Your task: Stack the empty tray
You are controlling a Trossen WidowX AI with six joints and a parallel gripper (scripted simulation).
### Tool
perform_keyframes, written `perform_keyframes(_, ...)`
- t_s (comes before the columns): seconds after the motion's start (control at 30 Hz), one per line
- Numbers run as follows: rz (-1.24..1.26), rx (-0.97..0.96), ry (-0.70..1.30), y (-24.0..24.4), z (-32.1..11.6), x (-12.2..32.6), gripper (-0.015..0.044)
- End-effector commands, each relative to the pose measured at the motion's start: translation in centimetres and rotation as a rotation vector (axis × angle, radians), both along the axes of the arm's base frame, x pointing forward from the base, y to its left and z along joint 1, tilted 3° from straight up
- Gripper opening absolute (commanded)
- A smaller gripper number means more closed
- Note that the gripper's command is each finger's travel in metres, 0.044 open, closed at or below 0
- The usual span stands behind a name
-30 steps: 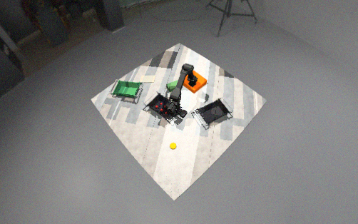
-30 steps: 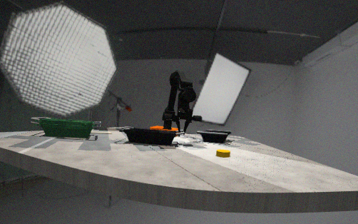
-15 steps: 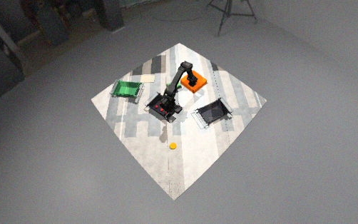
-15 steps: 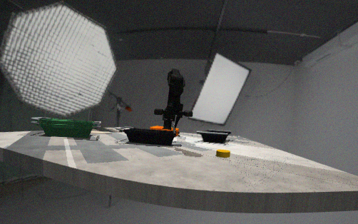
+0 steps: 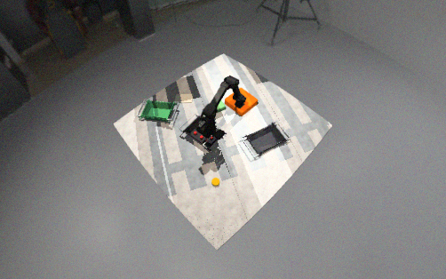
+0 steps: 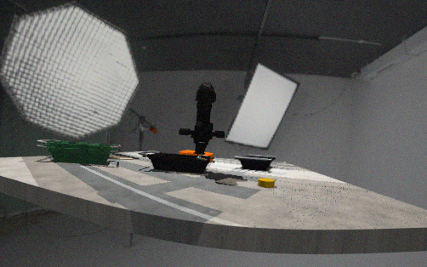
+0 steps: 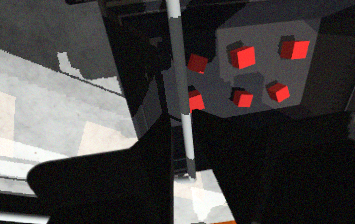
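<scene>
The job looks to be at its first stage, swinging in the loaded tray's bars. The loaded tray (image 5: 202, 142) (image 6: 176, 163) (image 7: 268, 37) stands near the middle of the worktop (image 5: 206, 209) (image 6: 316, 208), red blocks (image 5: 202, 137) (image 7: 243, 56) spread on its floor. From the wrist, a pale bar (image 7: 179, 65) crosses over one side of that tray, passing between the fingers (image 5: 207, 130) (image 6: 201, 150). They stand only a little apart, with slight room around the bar; they seem to guide it rather than clamp it.

The empty tray (image 5: 266, 141) (image 6: 255, 162) sits right of centre in the overhead view, apart from the loaded one, its turn not yet come. I'd say the next move is to bring this bar to its resting place, clear it, then see to the other bar, whose position I can't make out with confidence.

The arm rises from its orange base (image 5: 250, 99) (image 6: 186, 152), bends at a high elbow, and reaches down-left in the overhead view, its fingers pointing down at the tray. Catching the tray's rim looks like the risk.
</scene>
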State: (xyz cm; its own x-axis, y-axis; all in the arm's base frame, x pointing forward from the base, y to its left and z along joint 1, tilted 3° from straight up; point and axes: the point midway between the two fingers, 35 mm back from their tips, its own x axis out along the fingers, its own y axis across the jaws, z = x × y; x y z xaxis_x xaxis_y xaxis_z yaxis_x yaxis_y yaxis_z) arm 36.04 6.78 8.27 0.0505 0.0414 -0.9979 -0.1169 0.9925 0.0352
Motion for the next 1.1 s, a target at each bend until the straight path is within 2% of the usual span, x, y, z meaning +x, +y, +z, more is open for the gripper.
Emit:
perform_keyframes(0.0,0.005,0.01,-0.022,0.2,2.2,0.3,0.0081)
perform_keyframes(0.97,0.001,0.003,-0.016,0.1,1.5,0.2,0.0081)
perform_keyframes(1.07,0.001,0.003,-0.016,0.0,2.7,0.2,0.0081)
